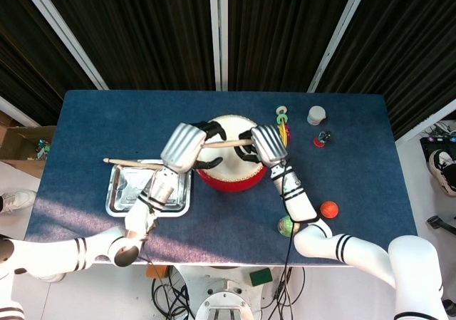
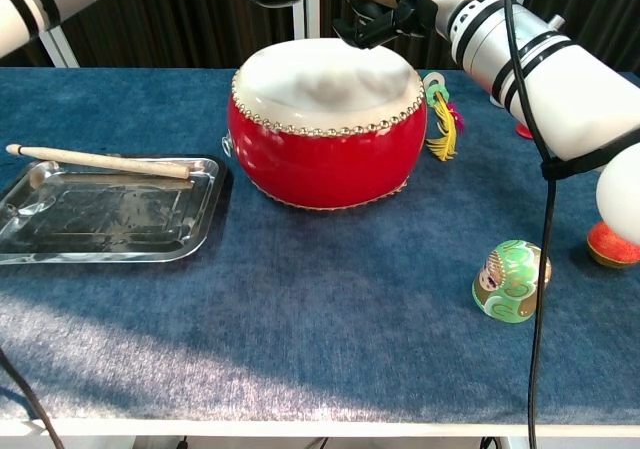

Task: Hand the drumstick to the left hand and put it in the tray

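Right hand (image 1: 261, 145): grasps the drumstick (image 1: 226, 142), held level above the drum (image 2: 328, 119).
Left hand (image 1: 185, 147): fingers apart at the stick's free end; grip unclear.
Handover: left should clamp firmly before right lets go.
Tray (image 2: 205, 219): on the worktop, left of the drum.

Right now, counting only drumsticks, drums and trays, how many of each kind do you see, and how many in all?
Drumsticks: 2, the held drumstick and the loose drumstick lying on the tray
Drums: 1, the drum
Trays: 1, the tray
Total: 4
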`<state>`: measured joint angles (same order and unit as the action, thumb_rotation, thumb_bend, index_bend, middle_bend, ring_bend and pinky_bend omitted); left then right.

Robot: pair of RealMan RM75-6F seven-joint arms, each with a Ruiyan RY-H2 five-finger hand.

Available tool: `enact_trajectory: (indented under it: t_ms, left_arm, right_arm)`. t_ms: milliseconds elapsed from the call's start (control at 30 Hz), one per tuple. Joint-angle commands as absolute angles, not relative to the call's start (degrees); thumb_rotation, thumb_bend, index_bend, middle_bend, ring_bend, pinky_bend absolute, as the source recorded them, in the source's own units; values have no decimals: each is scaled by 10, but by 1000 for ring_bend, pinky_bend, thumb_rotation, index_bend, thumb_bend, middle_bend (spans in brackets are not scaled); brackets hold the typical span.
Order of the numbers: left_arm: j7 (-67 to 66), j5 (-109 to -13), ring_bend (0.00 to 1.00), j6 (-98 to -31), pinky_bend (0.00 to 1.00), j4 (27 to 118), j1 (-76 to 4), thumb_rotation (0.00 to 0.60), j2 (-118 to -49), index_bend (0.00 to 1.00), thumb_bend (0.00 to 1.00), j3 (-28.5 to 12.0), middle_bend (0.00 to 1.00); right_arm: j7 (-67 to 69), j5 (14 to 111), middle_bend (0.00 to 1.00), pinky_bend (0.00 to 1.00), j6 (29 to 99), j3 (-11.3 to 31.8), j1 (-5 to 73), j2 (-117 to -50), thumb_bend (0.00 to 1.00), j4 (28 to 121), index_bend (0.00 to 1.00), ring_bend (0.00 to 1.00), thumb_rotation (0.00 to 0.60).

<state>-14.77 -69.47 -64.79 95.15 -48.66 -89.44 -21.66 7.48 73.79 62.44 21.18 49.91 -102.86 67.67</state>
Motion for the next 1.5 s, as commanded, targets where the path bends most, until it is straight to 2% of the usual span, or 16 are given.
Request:
enact_trajectory:
  t_ms: [33, 500, 633, 700, 900, 1000, 1133, 1333, 1500]
  left_arm:
    - [-147, -694, 506, -651, 654, 941, -493, 600, -905, 467, 206, -218, 431]
    - [-149, -689, 546, -651, 668, 909, -517, 600, -930, 520, 267, -219, 497]
    - [-147, -691, 625, -653, 691, 900, -521, 600, -935, 578, 304, -218, 582]
    - [-143, -692, 694, -654, 710, 895, -523, 600, -938, 620, 332, -219, 654]
    - [-128, -698, 736, -652, 725, 885, -525, 600, -939, 675, 388, -215, 722]
    - [-119, -697, 738, -649, 725, 885, -524, 600, -938, 681, 390, -215, 725]
    - [-102, -697, 738, -645, 725, 887, -524, 600, -935, 682, 395, -215, 727]
    - [-70, -701, 739, -640, 725, 885, -522, 600, -933, 683, 426, -214, 730]
    - [-52, -711, 739, -642, 729, 880, -519, 600, -931, 685, 463, -210, 731]
  right_arm:
    - [77, 736, 1000, 1000, 624, 212, 499, -1029, 424, 676, 1000, 1000, 600]
    - [90, 738, 1000, 1000, 622, 210, 501, -1029, 420, 674, 1000, 1000, 600]
    - [95, 738, 1000, 1000, 622, 211, 502, -1030, 408, 673, 1000, 1000, 600]
    - [95, 738, 1000, 1000, 622, 210, 501, -1029, 399, 671, 1000, 1000, 600]
    - [98, 739, 1000, 1000, 622, 207, 498, -1025, 378, 672, 1000, 998, 600]
    - [95, 739, 1000, 1000, 624, 206, 496, -1022, 369, 675, 1000, 960, 600]
    - [94, 738, 973, 993, 626, 206, 492, -1018, 335, 680, 998, 862, 600]
    - [90, 734, 765, 850, 627, 207, 487, -1006, 188, 698, 802, 681, 600]
    - [88, 733, 636, 736, 632, 208, 484, -1001, 176, 707, 651, 573, 600]
